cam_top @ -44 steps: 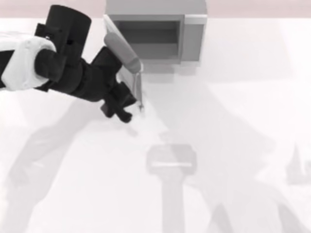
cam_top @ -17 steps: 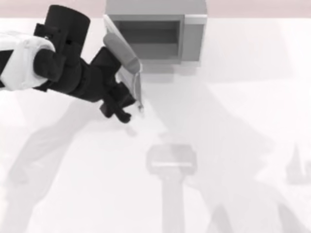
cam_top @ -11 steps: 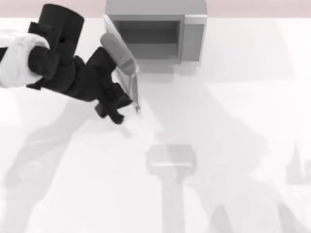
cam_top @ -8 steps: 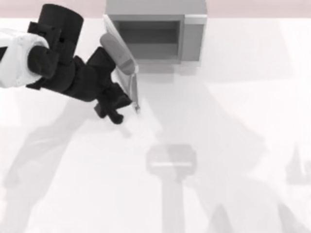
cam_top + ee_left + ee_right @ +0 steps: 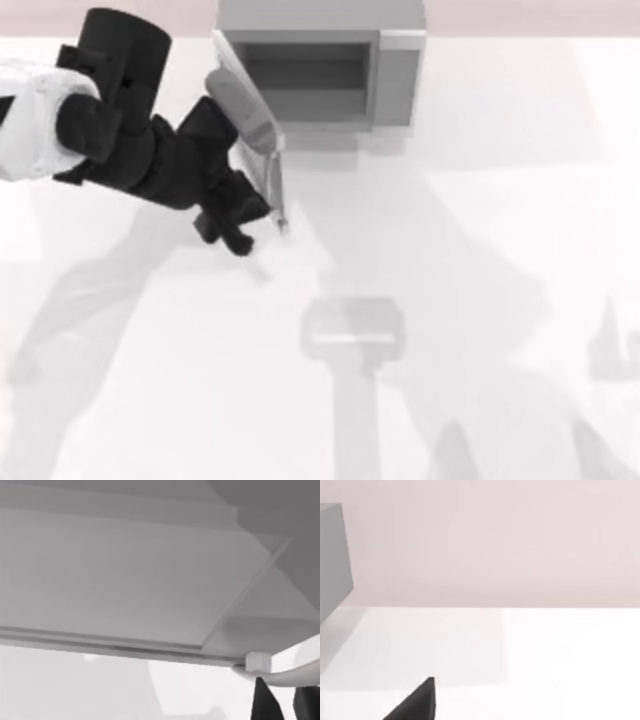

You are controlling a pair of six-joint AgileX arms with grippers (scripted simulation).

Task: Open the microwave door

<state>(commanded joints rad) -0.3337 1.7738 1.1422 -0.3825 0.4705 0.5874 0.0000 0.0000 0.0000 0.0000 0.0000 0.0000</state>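
The grey microwave (image 5: 320, 15) stands at the table's back middle with its dark cavity (image 5: 310, 75) exposed. The microwave door (image 5: 245, 110) is swung out toward the left front; its broad grey panel (image 5: 125, 580) fills the left wrist view. My left gripper (image 5: 240, 225) is at the door's free edge, shut on the slim silver handle (image 5: 283, 192). In the left wrist view the handle (image 5: 285, 672) crosses just above my two dark fingers (image 5: 264, 704). Of my right gripper only one dark fingertip (image 5: 417, 705) shows, in its own wrist view.
The narrow grey control panel (image 5: 397, 85) is on the microwave's right side. The microwave's side wall (image 5: 332, 555) edges the right wrist view. White table (image 5: 480, 300) spreads in front and to the right, crossed by arm shadows.
My left arm has drawn slightly left and back, and the door's free edge and handle have swung with it, a little farther open.
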